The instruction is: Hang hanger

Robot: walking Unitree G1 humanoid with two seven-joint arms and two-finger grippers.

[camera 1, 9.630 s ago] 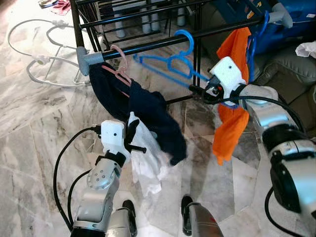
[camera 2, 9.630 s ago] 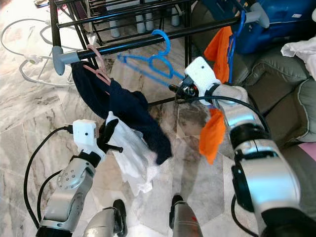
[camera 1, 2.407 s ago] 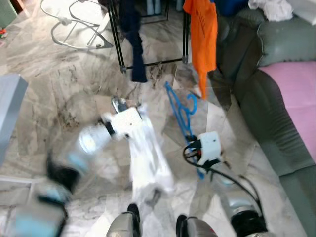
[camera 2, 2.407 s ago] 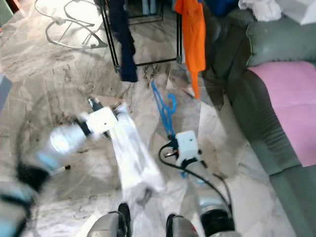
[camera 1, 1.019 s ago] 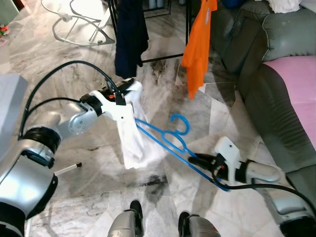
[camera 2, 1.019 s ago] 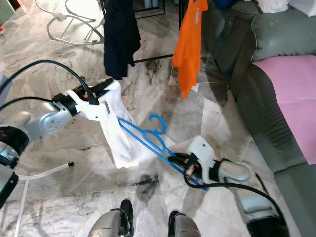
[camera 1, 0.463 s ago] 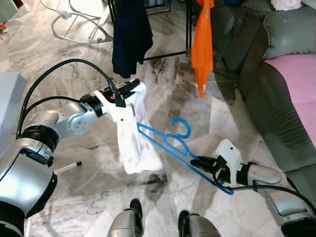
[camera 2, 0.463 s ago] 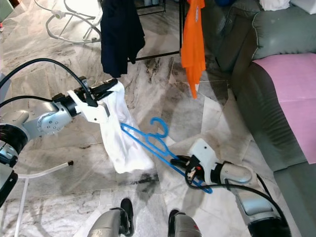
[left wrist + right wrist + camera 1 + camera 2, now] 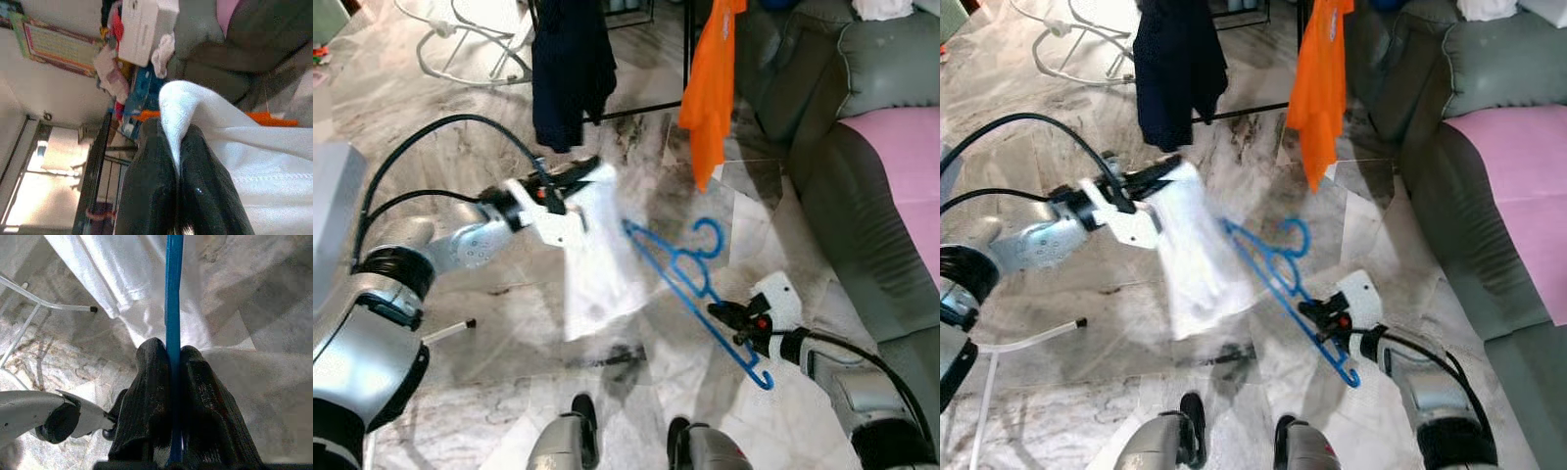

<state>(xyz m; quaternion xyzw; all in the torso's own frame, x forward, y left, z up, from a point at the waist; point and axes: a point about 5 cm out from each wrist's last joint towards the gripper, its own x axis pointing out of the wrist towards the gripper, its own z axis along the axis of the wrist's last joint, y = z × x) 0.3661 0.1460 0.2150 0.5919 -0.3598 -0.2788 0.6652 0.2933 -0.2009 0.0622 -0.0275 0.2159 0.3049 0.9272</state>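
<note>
Blue hanger (image 9: 681, 277) pinched by right gripper (image 9: 732, 322), hook (image 9: 710, 235) up, slanting toward white garment (image 9: 594, 257)

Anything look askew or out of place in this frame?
The blue hanger is off the rack, held low over the floor, tilted, by the right tool. The white garment, pinched in the left tool, hangs beside it.

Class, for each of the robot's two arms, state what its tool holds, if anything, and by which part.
The left tool pinches the white garment at a fold of its upper edge. The right tool clamps the blue hanger on one thin bar near its lower end.
</note>
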